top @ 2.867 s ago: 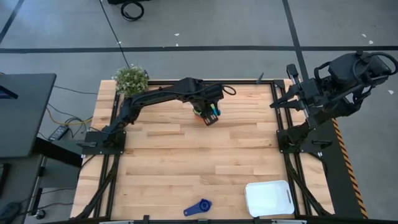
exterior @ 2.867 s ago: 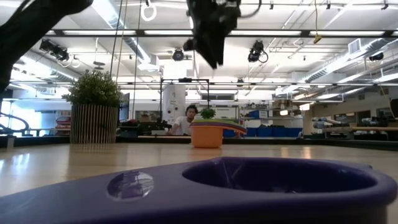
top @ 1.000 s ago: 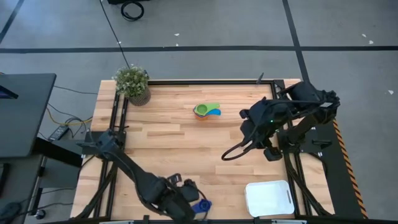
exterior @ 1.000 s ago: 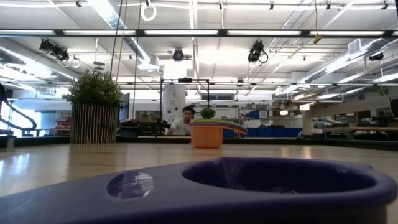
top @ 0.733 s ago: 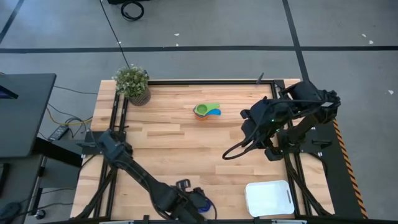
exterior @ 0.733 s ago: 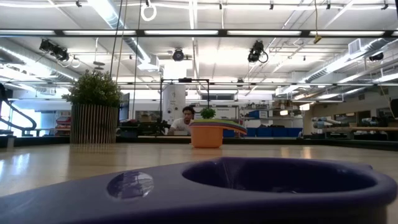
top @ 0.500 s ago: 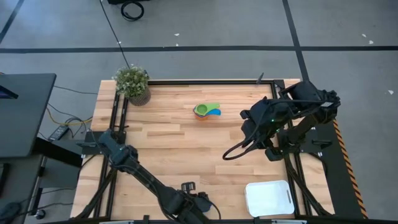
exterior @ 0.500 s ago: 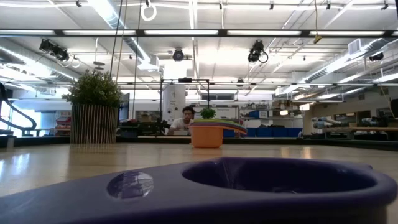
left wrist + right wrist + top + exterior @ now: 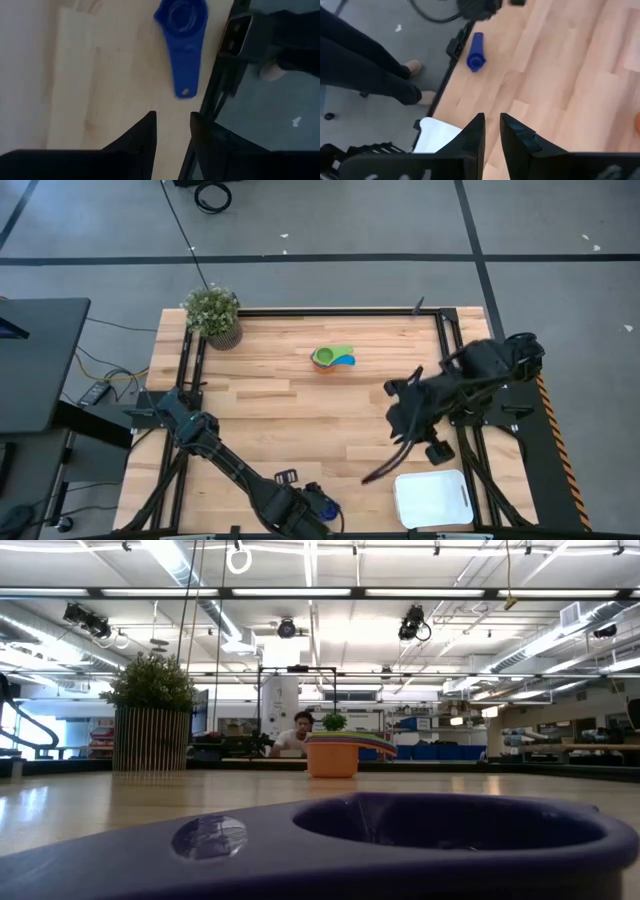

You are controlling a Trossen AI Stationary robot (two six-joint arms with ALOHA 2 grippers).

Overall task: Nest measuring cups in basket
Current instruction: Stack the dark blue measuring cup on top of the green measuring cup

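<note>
— Where is the left tool sitting?
— Low at the tabletop's near edge, fingers narrowly parted, empty, just beside the dark blue cup.
— And the right tool?
— Hovering near the basket, seemingly narrow and empty. The nested cups are stacked together.

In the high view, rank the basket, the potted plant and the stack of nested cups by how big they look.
1. basket, clearly largest.
2. potted plant.
3. stack of nested cups, smallest.
All three stand on the table, so the overhead comparison looks fair.
</note>
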